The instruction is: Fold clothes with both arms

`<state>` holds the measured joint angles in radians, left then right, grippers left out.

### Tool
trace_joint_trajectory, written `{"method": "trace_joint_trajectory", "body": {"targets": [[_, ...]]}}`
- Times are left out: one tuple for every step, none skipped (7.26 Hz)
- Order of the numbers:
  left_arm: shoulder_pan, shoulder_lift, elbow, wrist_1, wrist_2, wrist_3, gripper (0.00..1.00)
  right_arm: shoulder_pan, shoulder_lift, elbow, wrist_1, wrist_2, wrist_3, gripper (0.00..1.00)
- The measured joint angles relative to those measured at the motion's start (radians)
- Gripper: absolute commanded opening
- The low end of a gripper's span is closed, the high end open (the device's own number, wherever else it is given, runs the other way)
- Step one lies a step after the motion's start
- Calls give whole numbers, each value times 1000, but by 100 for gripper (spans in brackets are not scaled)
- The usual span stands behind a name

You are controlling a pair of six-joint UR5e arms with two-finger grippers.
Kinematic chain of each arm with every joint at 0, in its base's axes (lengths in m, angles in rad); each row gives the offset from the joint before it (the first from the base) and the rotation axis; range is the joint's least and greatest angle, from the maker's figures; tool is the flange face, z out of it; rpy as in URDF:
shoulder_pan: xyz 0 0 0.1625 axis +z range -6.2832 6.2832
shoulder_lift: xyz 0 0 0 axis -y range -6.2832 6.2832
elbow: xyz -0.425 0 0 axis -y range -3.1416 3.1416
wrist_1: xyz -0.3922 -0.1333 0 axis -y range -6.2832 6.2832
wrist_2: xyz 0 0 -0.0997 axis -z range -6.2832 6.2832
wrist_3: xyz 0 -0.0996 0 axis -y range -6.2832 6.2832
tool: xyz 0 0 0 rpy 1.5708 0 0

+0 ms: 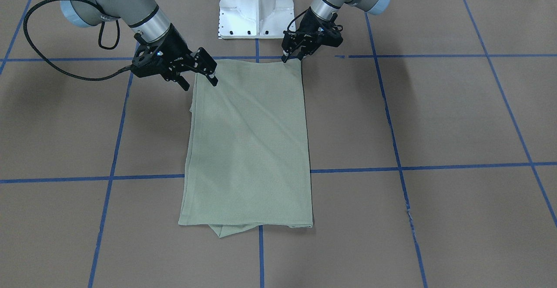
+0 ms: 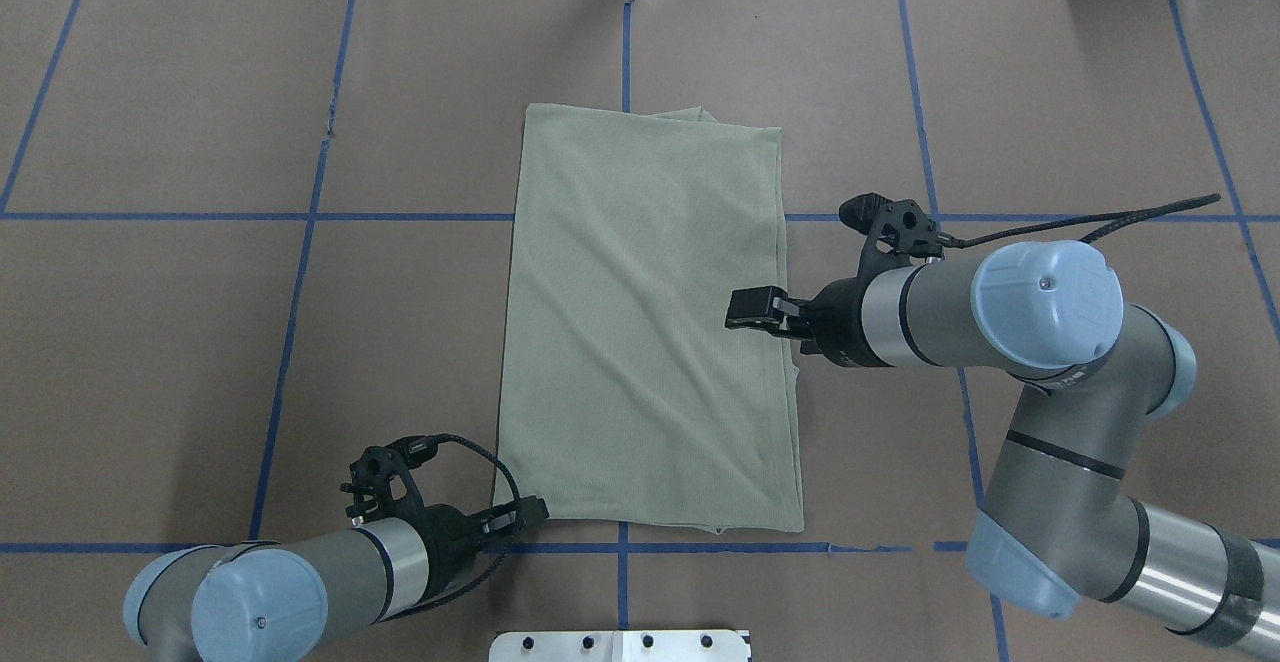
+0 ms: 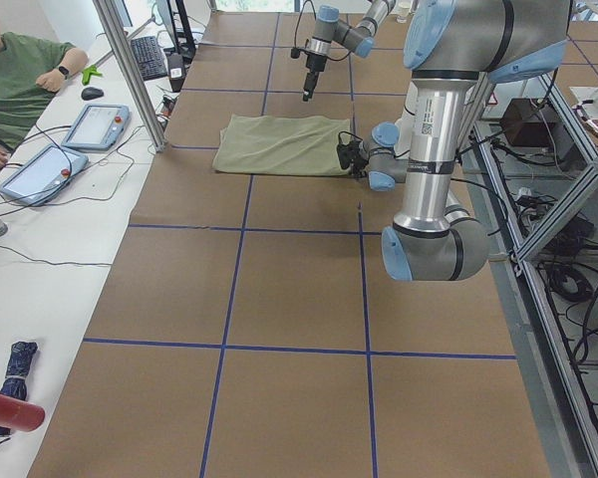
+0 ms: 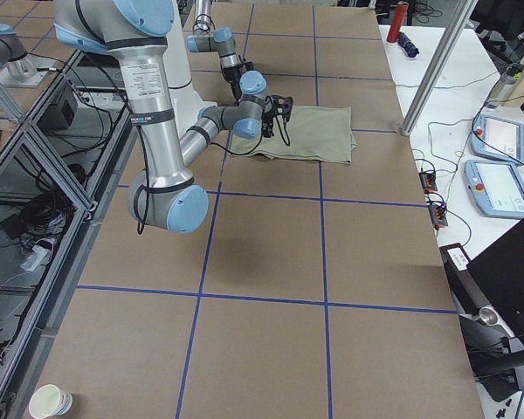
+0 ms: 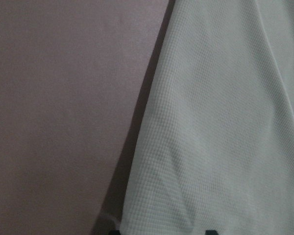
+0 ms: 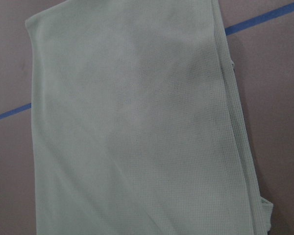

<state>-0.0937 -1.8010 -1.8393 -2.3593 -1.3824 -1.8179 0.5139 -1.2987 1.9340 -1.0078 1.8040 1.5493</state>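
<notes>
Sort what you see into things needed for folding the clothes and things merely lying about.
For the job:
shirt
left gripper
right gripper

Lying about:
paper cup
red bottle
computer mouse

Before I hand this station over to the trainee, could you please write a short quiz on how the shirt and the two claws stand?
1. True or false: the shirt lies spread flat with both sleeves out to the sides.
2. Which claw hangs with its fingers apart over a long edge of the shirt? A) left B) right C) neither
3. At which part of the shirt is the left claw?

Key
1. False: it is folded into a long rectangle and no sleeve shows.
2. B, the right claw.
3. At the corner on the robot's left, at the end nearest the white base.
</notes>
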Motion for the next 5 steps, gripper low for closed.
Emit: {"method": "trace_joint_trajectory", "body": {"targets": [[0,1,-2,0,-1,0,64,0,0,0,0,0,0,100],[-1,3,-3,0,-1,1,68,0,0,0,0,0,0,100],[-4,5,-5,0,-1,3,69,0,1,0,0,0,0,100],[-7,6,-4,0,-1,6,69,0,1,0,0,0,0,100],[-11,8,-3,0,-1,9,65,0,1,0,0,0,0,100]]}}
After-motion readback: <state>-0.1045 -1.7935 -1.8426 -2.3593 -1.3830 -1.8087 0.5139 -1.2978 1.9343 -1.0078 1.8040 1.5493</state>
